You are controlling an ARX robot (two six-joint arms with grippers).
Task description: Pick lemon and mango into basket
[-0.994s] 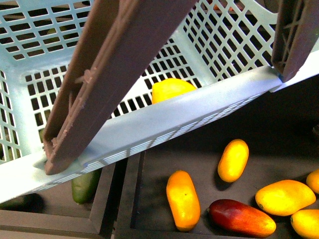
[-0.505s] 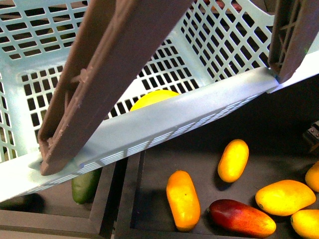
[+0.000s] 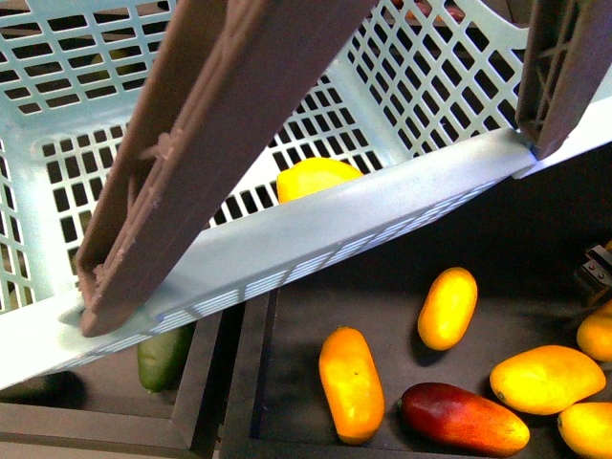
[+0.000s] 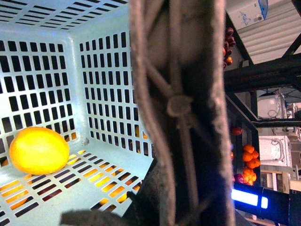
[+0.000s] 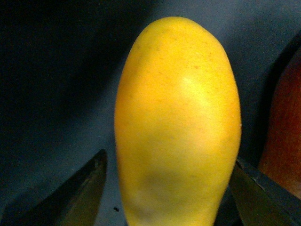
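Edging in at three o'clock just now and straddling the mango (image 5: 178, 117) with right gripper (image 5: 171, 197) fingers apart, lemon (image 3: 316, 178) already resting in the lifted basket (image 3: 316, 251) toward eleven o'clock; left gripper (image 4: 160, 202) grip impossible to tell.

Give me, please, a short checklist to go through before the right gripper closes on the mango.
1. Lemon inside the basket: ok, it lies on the slotted floor.
2. Mango centred in the right gripper: ok.
3. Jaws open, one on each side of the mango: ok.
4. Dark red mango clear of the closing jaws: cannot tell, it lies close beside.
5. Hold on the handle: cannot tell, the grip is hidden.
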